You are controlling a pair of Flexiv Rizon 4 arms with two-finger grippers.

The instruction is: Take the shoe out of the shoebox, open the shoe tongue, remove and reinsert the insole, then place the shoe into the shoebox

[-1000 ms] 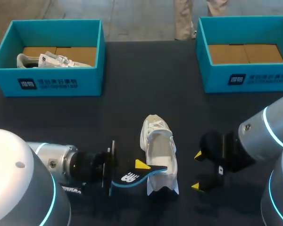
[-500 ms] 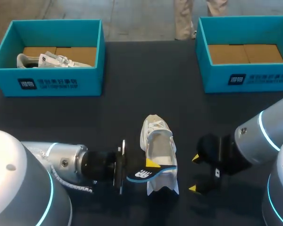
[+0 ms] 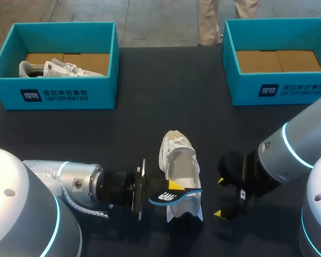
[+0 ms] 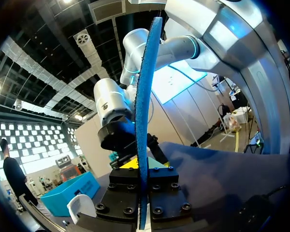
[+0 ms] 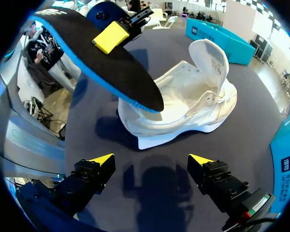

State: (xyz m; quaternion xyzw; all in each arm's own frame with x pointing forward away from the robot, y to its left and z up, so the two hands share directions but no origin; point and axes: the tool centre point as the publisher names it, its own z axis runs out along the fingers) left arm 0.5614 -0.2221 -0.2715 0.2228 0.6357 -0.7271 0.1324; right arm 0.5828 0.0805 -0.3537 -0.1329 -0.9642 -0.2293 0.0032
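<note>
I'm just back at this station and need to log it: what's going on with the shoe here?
The left gripper holds the blue-edged insole by its side edge, near the middle. One end of the insole is at the opening of the white shoe, which lies on the table with its tongue pulled open. The right gripper is open beside the shoe, holding nothing. A second shoe lies in the left shoebox. The right shoebox holds no shoe.

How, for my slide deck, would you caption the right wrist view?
Left pincer holds the insole over the white shoe; open right pincer nearby.
</note>
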